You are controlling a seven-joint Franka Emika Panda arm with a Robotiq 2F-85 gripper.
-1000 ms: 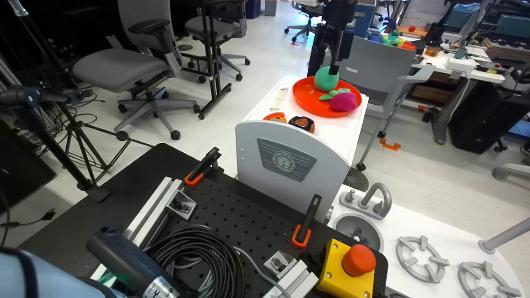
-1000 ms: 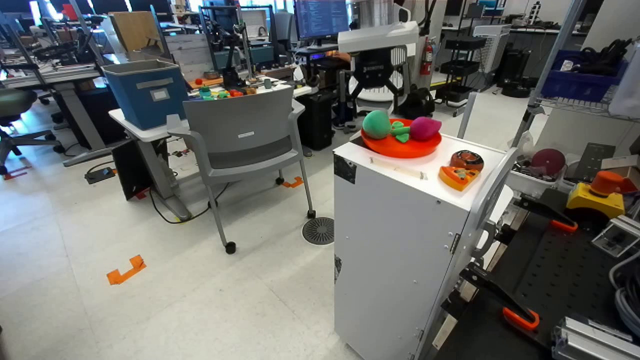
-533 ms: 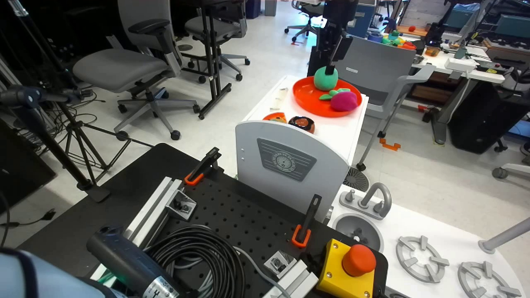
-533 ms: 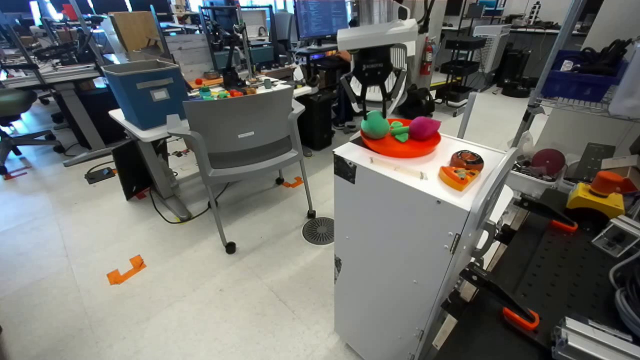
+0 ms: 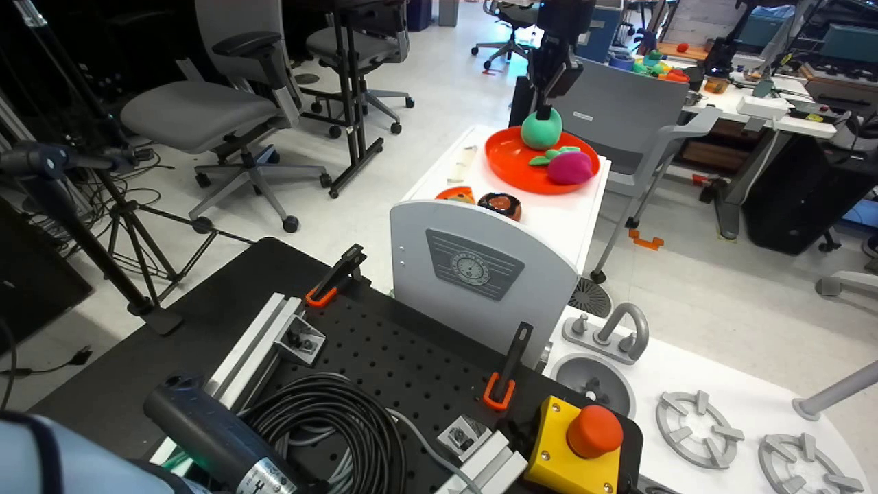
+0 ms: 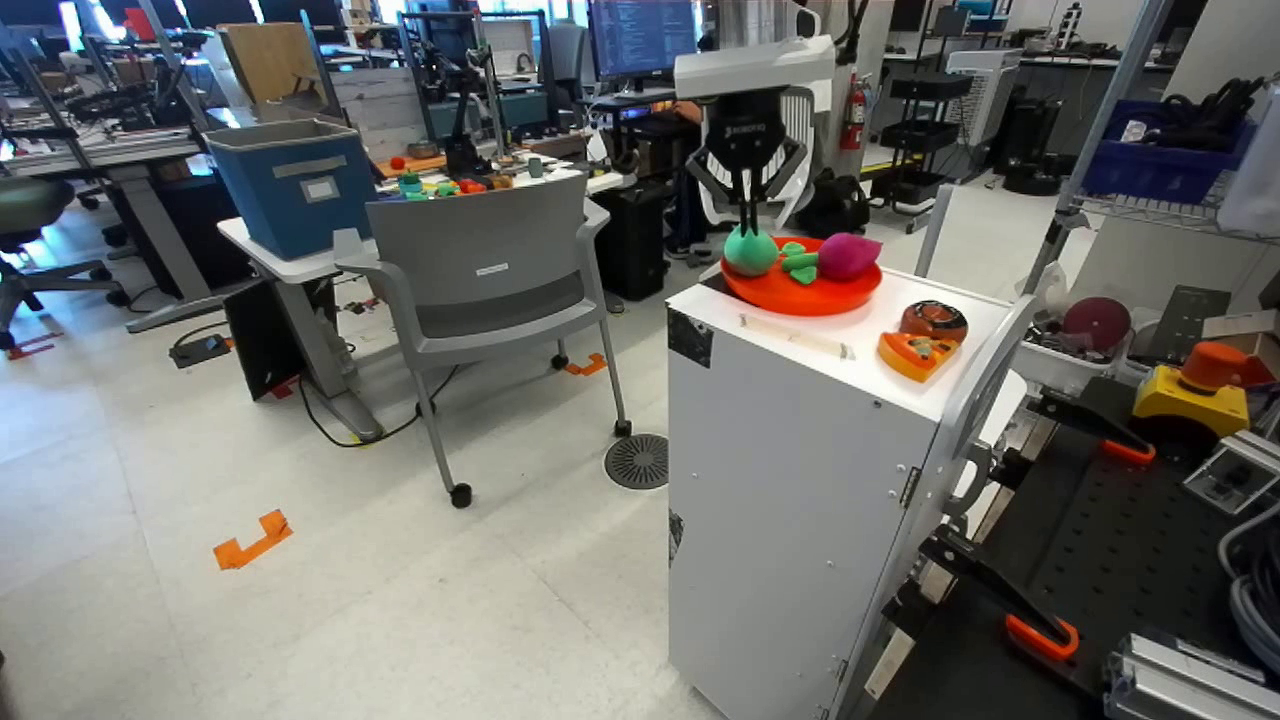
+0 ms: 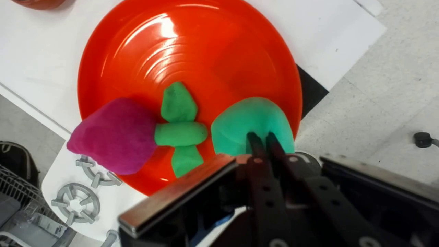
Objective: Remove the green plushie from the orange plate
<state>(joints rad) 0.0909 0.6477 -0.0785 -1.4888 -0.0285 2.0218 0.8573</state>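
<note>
The green plushie [image 7: 252, 109] sits inside the orange plate [image 7: 205, 51], near its rim, and the plate rests on a white cabinet top. My gripper [image 7: 261, 134] is shut with its two fingertips close together, pinching the plushie's upper side; a crease runs between the tips in the wrist view. In both exterior views the black fingers come down from above onto the top of the plushie [image 6: 749, 257], which still rests in the plate [image 5: 509, 159]. The lower part of the plushie is hidden behind the fingers in the wrist view.
A magenta toy with green leaves [image 7: 113, 137] lies in the same plate beside the plushie. A toy pizza slice [image 6: 913, 357] and a toy donut [image 6: 935, 320] lie on the cabinet top. A grey upright panel [image 5: 473, 267] edges the cabinet; a grey chair [image 6: 480, 265] stands close by.
My gripper has come down onto the plushie, and its fingers have gone from wide apart to together at the plushie's top. The plate and other toys have stayed put.
</note>
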